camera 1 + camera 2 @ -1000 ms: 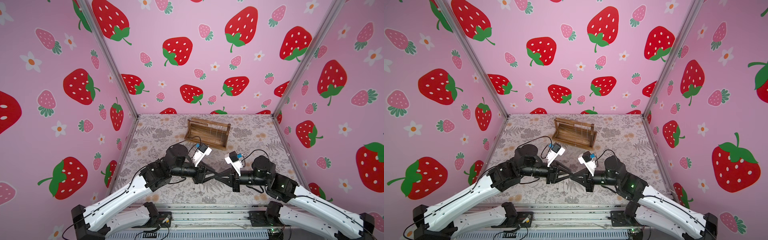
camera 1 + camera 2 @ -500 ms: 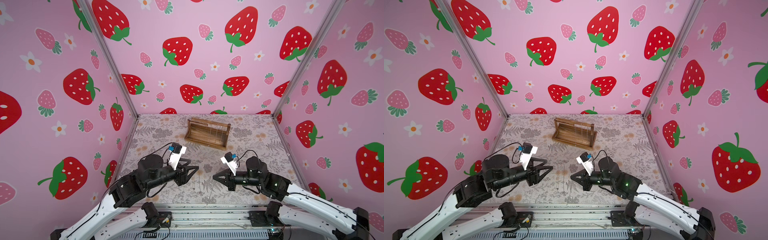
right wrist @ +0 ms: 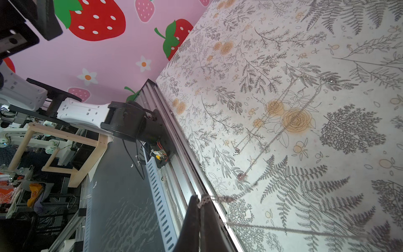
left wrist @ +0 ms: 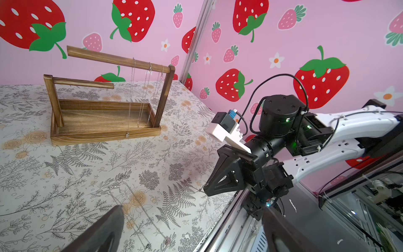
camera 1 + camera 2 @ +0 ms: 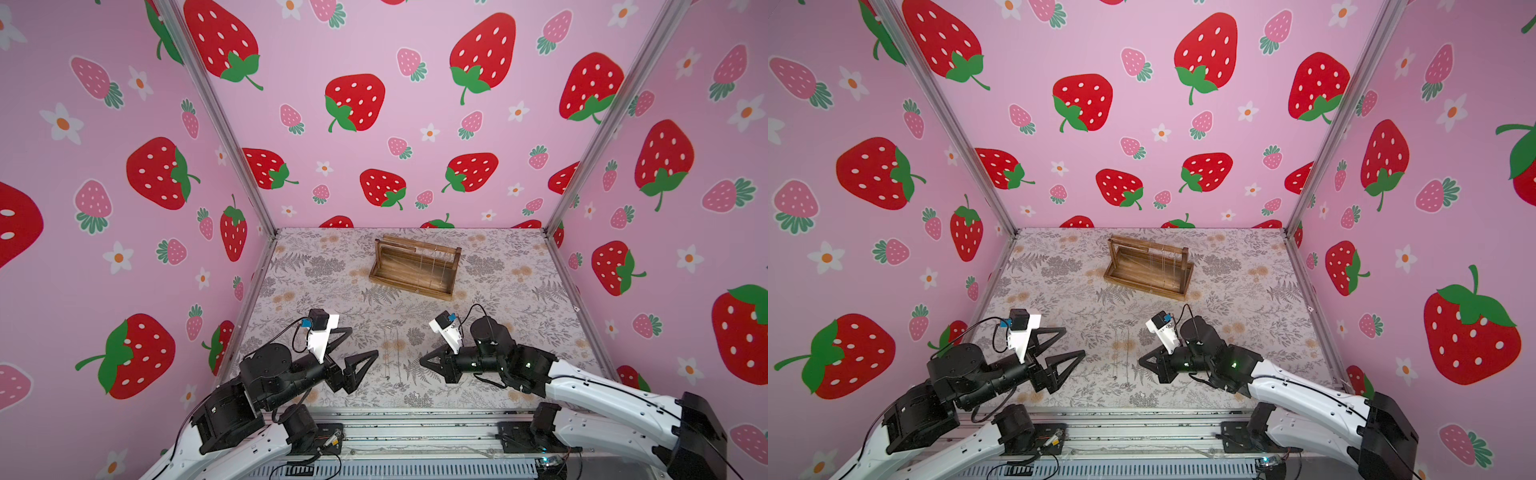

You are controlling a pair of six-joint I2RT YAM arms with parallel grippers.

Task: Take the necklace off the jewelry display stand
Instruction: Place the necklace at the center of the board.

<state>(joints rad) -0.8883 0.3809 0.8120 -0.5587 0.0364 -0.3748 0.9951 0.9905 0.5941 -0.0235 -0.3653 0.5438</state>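
only the right wrist cam shows the right tool pinching a necklace, left tool gapes empty, chains dangle over the tray of the jewelry display stand

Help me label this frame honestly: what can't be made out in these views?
- How many necklaces hang on the jewelry display stand: too thin in both top views, overlapping in the left wrist view.
- The left gripper's fingers: blurred and cut off at the left wrist view's edge.
- Whether the chain in the right gripper joins the loose necklace: blurred close to the right wrist lens.
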